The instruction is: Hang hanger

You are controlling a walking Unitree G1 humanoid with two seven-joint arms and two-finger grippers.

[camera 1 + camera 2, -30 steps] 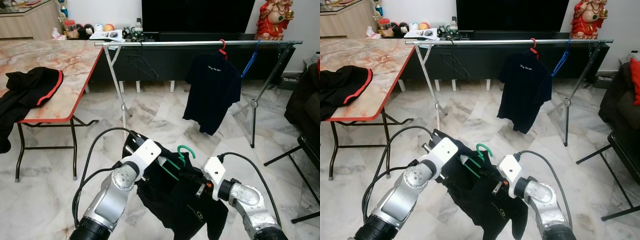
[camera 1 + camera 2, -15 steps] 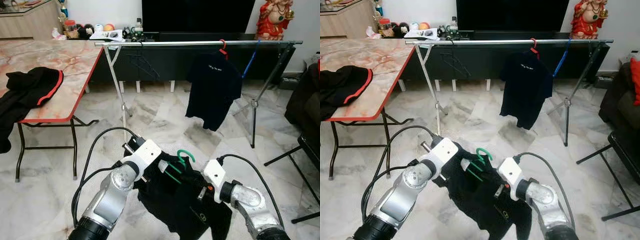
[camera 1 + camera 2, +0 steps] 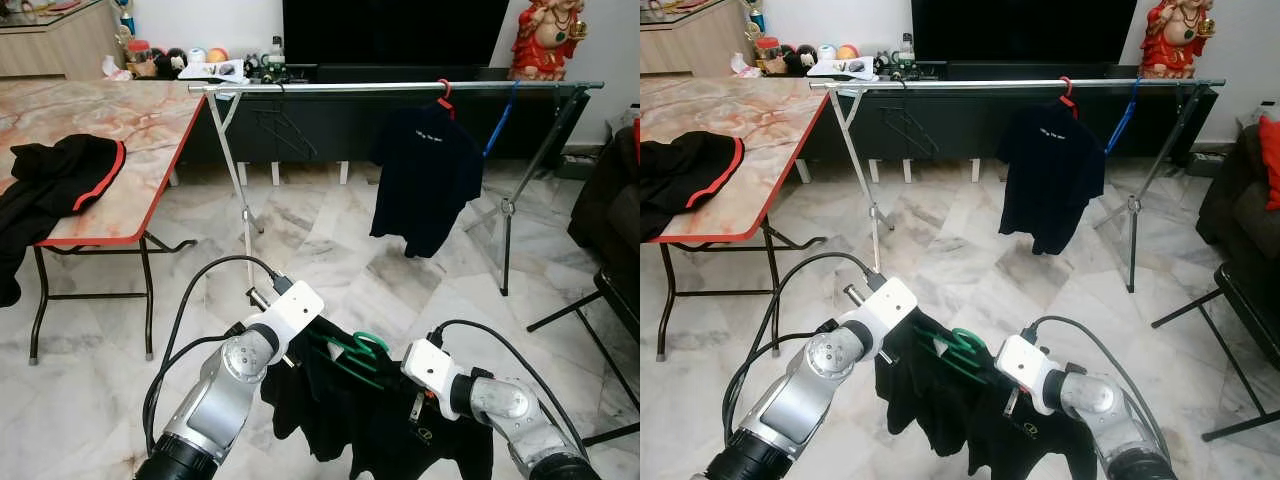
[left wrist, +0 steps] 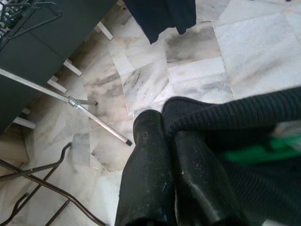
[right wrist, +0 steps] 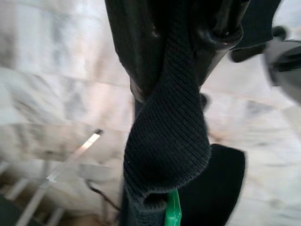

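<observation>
In the eye views both grippers, left (image 3: 318,335) and right (image 3: 398,372), are holding a shirt (image 3: 370,420) on a green hanger (image 3: 352,350) low, the rail (image 3: 400,87) lying far ahead; in the wrist views each is pinching knit cloth.

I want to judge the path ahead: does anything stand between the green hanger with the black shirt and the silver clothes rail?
Nothing visible does. The green hanger, held low between both grippers, faces bare marble floor up to the silver rail; the hung dark shirt takes the rail's right part.
</observation>
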